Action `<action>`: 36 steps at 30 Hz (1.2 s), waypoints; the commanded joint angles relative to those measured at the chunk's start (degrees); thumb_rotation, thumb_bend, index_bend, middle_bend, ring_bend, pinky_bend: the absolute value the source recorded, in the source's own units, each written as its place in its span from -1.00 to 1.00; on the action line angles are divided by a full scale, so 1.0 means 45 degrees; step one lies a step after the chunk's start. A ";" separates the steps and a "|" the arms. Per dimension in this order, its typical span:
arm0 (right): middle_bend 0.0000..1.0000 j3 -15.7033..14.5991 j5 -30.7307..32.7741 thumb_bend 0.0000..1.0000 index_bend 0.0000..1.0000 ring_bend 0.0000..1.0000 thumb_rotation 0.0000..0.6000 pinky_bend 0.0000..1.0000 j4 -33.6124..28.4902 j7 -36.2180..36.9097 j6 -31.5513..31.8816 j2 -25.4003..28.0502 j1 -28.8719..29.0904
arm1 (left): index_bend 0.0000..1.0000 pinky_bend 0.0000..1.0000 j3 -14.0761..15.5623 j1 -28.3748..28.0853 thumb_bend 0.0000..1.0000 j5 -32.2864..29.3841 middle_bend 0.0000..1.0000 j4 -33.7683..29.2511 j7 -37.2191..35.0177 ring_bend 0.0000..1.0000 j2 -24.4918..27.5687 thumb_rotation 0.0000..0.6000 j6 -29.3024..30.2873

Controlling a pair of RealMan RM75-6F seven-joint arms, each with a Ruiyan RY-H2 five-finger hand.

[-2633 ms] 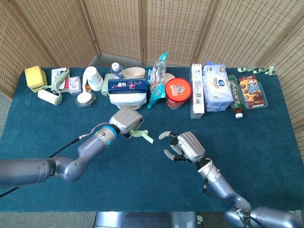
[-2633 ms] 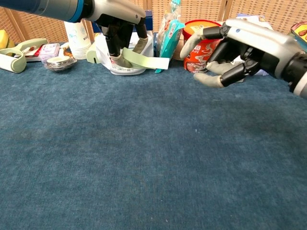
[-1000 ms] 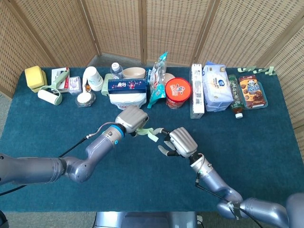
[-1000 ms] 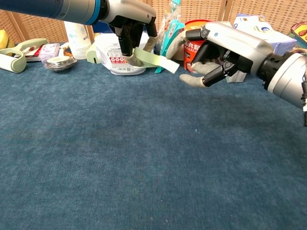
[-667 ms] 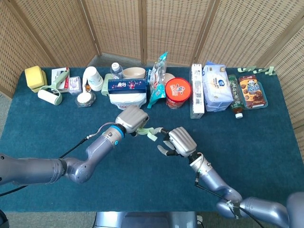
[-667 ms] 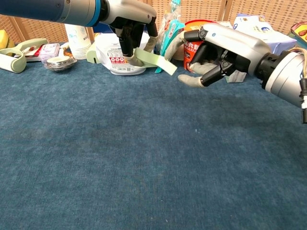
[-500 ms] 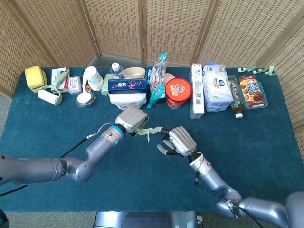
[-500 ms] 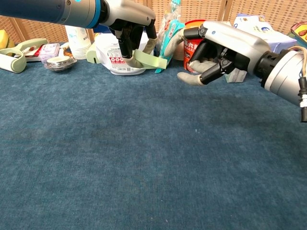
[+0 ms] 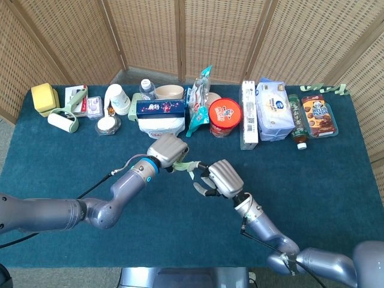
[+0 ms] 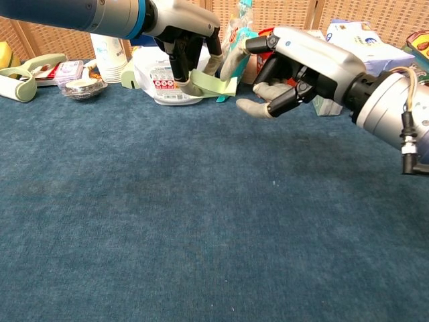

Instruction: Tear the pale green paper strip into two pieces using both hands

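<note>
The pale green paper strip [image 10: 213, 84] hangs above the blue cloth, and my left hand [image 10: 182, 32] pinches its left end. In the head view the pale green paper strip [image 9: 188, 167] pokes out to the right of the left hand [image 9: 166, 150]. My right hand [image 10: 288, 64] sits right at the strip's free end, fingers spread and partly curled, holding nothing. The right hand [image 9: 217, 178] is level with the strip in the head view. Whether a fingertip touches the paper I cannot tell.
A row of goods lines the table's far side: a white cup [image 9: 117, 98], a blue box [image 9: 160, 108], a red tub [image 9: 225, 117], a teal snack bag [image 9: 198, 102], tissue packs [image 9: 274, 111], and a lint roller [image 9: 62, 119]. Blue cloth [image 10: 201, 221] spreads in front.
My right hand has moved left until it is at the strip's free end. The left hand has shifted a little right, still holding the strip, whose free end curled slightly.
</note>
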 commanded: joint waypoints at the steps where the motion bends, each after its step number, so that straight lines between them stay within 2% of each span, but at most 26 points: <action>1: 1.00 0.0002 -0.0017 -0.21 -0.21 0.86 1.00 0.65 0.0111 0.0072 0.0068 -0.0110 0.0015 | 0.17 1.00 0.0020 -0.0020 -0.25 -0.0099 1.00 0.0044 0.0000 1.00 -0.0016 1.00 -0.0101; 16: 1.00 0.0100 -0.0182 -0.21 -0.12 0.87 1.00 0.65 0.0695 0.0296 0.0405 -0.0615 0.0181 | 0.17 1.00 0.0053 -0.0249 -0.25 -0.0535 1.00 0.0128 -0.0106 1.00 -0.0002 1.00 -0.0543; 36: 1.00 -0.0259 -0.1218 -0.21 -0.08 0.87 1.00 0.65 0.2591 0.0779 0.1173 -0.1060 0.0509 | 0.17 1.00 0.0319 -0.0693 -0.25 -0.1133 1.00 0.0036 -0.0190 1.00 0.0238 1.00 -0.0916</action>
